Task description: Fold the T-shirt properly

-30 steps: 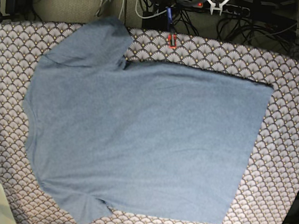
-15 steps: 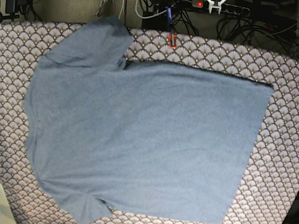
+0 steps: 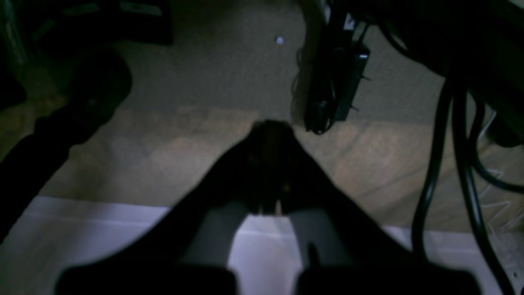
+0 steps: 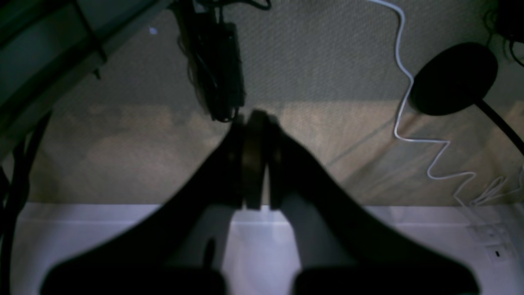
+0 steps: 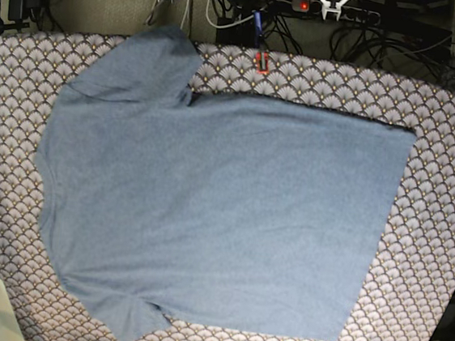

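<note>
T-shirt (image 5: 214, 218) flat on our table (image 5: 448, 161), print side hidden.
Both our jaws closed, empty, away from it.

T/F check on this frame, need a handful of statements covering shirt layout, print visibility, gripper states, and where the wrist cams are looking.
1. The T-shirt lies spread flat on the patterned table cover. True.
2. White block letters show on the shirt's upper face. False: only plain blue fabric shows in the base view.
3. The shirt's sleeves are at the left of the base view. True.
4. The left gripper is shut on the shirt. False: its jaws are shut on nothing, over the floor.
5. The right gripper is wide open. False: its jaws are shut, with nothing between them.
6. Neither wrist view shows the shirt. True.
</note>
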Robot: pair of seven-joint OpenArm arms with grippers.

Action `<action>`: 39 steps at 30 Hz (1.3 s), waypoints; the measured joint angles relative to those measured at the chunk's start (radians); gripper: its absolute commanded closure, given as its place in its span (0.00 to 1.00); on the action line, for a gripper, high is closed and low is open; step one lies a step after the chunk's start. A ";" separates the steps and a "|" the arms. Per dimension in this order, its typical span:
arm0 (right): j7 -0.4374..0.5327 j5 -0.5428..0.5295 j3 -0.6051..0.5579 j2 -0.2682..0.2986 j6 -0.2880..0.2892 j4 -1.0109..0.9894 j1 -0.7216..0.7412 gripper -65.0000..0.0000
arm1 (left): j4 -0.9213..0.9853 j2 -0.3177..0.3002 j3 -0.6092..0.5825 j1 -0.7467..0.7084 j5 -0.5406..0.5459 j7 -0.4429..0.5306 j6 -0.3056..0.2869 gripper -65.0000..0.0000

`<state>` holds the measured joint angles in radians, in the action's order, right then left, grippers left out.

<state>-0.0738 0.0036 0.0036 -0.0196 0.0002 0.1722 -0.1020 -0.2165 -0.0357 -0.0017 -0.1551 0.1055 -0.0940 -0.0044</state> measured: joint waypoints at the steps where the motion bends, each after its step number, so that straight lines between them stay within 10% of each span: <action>1: 0.022 0.000 0.000 0.000 0.000 0.019 -0.014 1.00 | 0.000 0.000 -0.002 0.000 -0.007 0.001 0.000 0.99; 14: 0.078 0.000 0.005 0.022 0.001 0.926 -0.584 1.00 | -0.743 -0.141 -0.046 -0.478 -0.068 0.064 0.008 0.99; 31: -0.177 -0.003 0.006 0.039 0.003 1.844 -0.803 1.00 | -1.772 -0.169 0.134 -0.824 0.082 -0.103 0.000 0.99; 39: -0.342 -0.003 0.011 0.039 0.003 1.820 -0.615 0.63 | -1.787 -0.163 0.377 -0.663 0.365 -0.327 -0.005 0.67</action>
<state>-0.4160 0.0010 0.0143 0.0189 0.0036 1.9919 -0.7166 -2.0033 -0.1986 0.3756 -0.8185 0.4706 -0.4206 -0.0090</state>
